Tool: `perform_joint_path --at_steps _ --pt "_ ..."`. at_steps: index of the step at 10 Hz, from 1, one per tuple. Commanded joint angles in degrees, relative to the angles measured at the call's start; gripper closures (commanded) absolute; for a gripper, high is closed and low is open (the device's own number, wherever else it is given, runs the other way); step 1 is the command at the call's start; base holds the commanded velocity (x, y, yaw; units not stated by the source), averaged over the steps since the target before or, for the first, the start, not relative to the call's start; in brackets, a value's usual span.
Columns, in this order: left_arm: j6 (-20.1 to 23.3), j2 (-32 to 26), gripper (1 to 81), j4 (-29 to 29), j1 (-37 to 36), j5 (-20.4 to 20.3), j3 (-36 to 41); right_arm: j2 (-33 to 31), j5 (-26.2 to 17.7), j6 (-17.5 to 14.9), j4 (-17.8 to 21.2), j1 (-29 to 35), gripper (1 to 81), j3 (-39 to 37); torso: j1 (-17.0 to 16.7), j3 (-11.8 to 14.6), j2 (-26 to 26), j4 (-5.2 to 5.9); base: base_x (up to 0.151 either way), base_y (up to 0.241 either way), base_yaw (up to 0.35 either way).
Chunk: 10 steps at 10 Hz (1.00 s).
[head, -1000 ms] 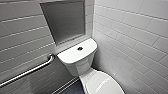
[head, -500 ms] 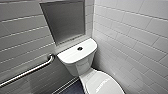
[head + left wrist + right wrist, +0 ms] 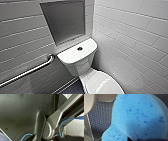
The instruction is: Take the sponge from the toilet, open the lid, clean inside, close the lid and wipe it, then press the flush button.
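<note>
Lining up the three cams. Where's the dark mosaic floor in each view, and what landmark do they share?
Head view: dark mosaic floor at the bottom edge, left of the toilet.
Left wrist view: a small corner patch beside the robot's dark body.
Right wrist view: behind the sponge, as a grid.
Shared landmark: white toilet ceramic borders the floor in the head and right wrist views.

Sponge (image 3: 136, 116): bright blue, darker blue speckles. Floor (image 3: 100, 117): dark grey-blue small-square grid. Toilet (image 3: 77, 58), lower centre: white; flush button (image 3: 79, 48): dark. Wall tiles (image 3: 130, 27), right: white.
</note>
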Motion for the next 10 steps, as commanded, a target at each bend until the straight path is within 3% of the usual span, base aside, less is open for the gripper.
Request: perform_joint_path --at_steps 1,2,3,5,8,9,10 --pt "0.22 0.77 1.0 0.20 0.35 1.08 -2.87 1.43 -10.74 -1.40 -5.35 -2.45 81.1 -4.80 -3.69 0.00 5.73 0.00 0.000 0.000 0.000" --pt "0.13 3.13 1.0 0.20 0.09 0.99 -6.80 3.87 -12.13 -2.80 -5.44 -4.21 81.1 -8.21 -3.76 0.00 5.82 0.00 0.000 0.000 0.000" --pt "0.13 4.57 1.0 0.20 0.09 0.90 -9.05 5.31 -13.56 -3.17 -5.44 -5.54 81.1 -10.71 -4.21 4.44 6.58 0.00 0.000 0.000 0.000" --pt "0.13 7.47 1.0 0.81 0.09 0.73 -13.71 10.04 -19.87 -3.43 -5.44 -8.17 81.1 -20.00 -6.01 6.75 9.40 0.00 0.000 0.000 0.000" --pt "0.22 8.35 1.0 0.99 0.09 1.25 -14.24 15.49 -26.38 -5.28 -5.36 -11.07 81.1 -31.50 -9.96 11.57 15.45 0.00 0.000 0.000 0.000" --pt "0.14 8.35 1.0 0.99 0.18 1.43 -14.24 17.53 -27.62 -5.89 -5.44 -11.69 81.1 -35.14 -11.34 12.81 17.57 0.00 0.000 0.000 0.000" --pt "0.13 8.43 1.0 0.99 0.26 1.52 -14.33 19.64 -29.03 -7.21 -5.27 -12.31 81.1 -39.10 -12.91 11.34 19.93 0.00 0.000 0.000 0.000"
